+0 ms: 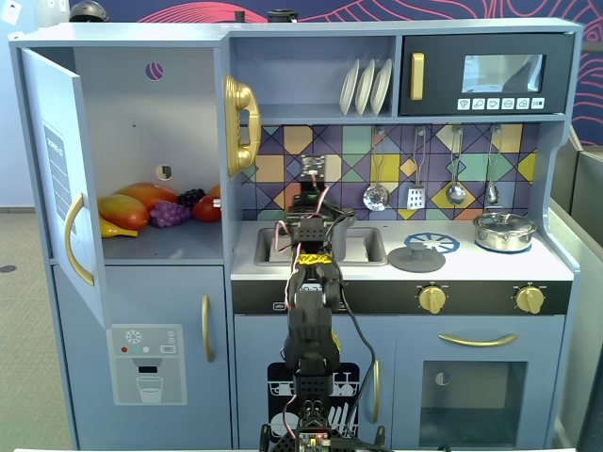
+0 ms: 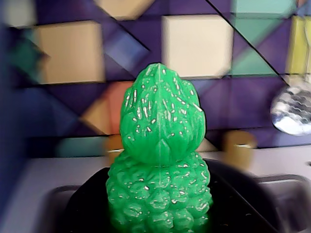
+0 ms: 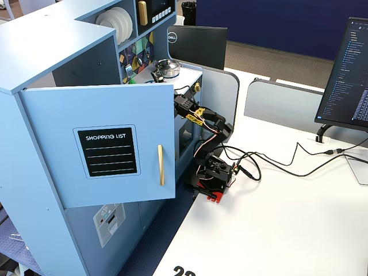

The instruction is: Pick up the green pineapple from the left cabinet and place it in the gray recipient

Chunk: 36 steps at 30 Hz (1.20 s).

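The green pineapple fills the wrist view, upright, crown up, in front of the tiled back wall. My gripper is shut on its lower body; a dark jaw shows beneath and beside it. In a fixed view my gripper is raised above the sink, and the arm hides the pineapple. The left cabinet stands open, its door swung out. The gray recipient shows only partly; the arm covers the middle of the sink.
Mangoes, purple grapes and a red fruit lie in the cabinet. A flat gray lid and a shiny silver pot sit right of the sink. Utensils hang on the back wall. The open door does not hide the gripper.
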Tool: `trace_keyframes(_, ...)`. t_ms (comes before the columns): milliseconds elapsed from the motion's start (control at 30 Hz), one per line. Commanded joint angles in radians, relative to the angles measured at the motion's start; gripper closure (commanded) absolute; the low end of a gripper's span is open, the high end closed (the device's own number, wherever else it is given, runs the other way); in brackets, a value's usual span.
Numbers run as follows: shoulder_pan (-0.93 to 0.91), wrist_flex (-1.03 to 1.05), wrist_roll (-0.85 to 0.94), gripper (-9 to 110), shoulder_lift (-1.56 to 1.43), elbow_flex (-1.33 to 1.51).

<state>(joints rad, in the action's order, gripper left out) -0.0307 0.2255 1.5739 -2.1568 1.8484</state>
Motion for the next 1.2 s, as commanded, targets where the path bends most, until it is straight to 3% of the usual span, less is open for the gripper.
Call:
trace_keyframes(0,-0.035,-0.054,-0.046,81,0.025,-0.094)
trace_keyframes(167,-0.046,-0.057,-0.078,72,-0.011,-0.092)
trace_keyframes(367,-0.023,0.092,-0.087,78,-0.304,0.094)
trace_keyframes(633,0.095,0.842,0.075,101,-1.008,0.574)
trace_keyframes(767,0.097,1.006,-0.023,101,-1.008,0.736)
trace_keyframes(1000,0.035,0.825,-0.028,101,-1.022,1.154)
trace_keyframes(1067,0.086,0.893,-0.138,101,-1.003,1.154)
trace_keyframes(1167,0.114,1.124,-0.017,101,-1.02,1.154)
